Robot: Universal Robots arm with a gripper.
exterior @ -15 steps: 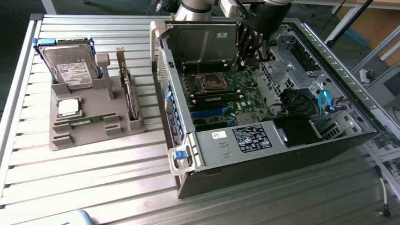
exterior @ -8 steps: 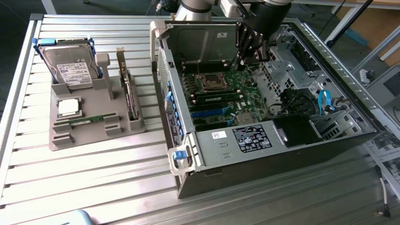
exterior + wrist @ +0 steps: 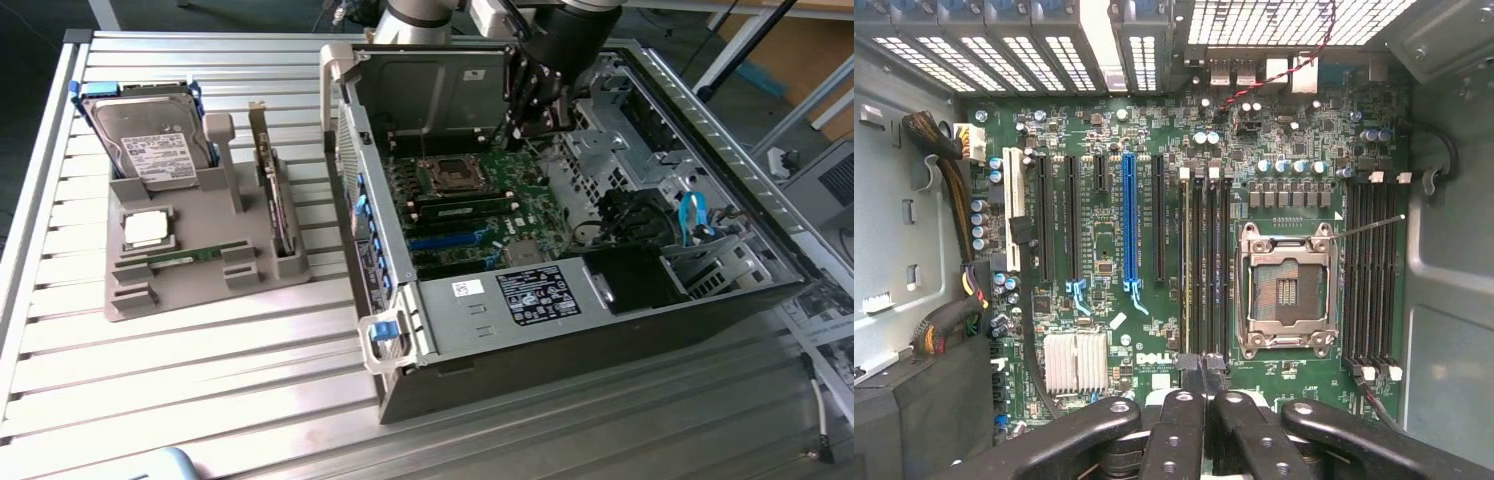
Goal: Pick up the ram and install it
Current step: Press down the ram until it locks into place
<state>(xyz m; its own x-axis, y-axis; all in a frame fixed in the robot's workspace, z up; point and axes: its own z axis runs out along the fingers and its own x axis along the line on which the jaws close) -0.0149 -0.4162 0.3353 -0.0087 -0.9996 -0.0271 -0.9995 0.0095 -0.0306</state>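
The ram (image 3: 1187, 270) is a thin green stick standing on edge in one of the long black memory slots beside the empty processor socket (image 3: 1286, 290). In the exterior view the ram (image 3: 461, 211) shows as a green strip on the motherboard inside the open computer case (image 3: 561, 300). My gripper (image 3: 1202, 378) is shut, its black fingertips pressed together just above the end of those slots, with nothing visibly between them. In the exterior view my gripper (image 3: 534, 120) hangs inside the case over the board's far part.
A grey holder (image 3: 200, 250) on the slatted table, at the exterior view's left, carries a hard drive (image 3: 147, 140), an upright expansion card (image 3: 274, 200), a square silver processor chip (image 3: 144, 228) and a thin green strip (image 3: 187, 257). Cable bundles (image 3: 954, 250) run along the board's edge.
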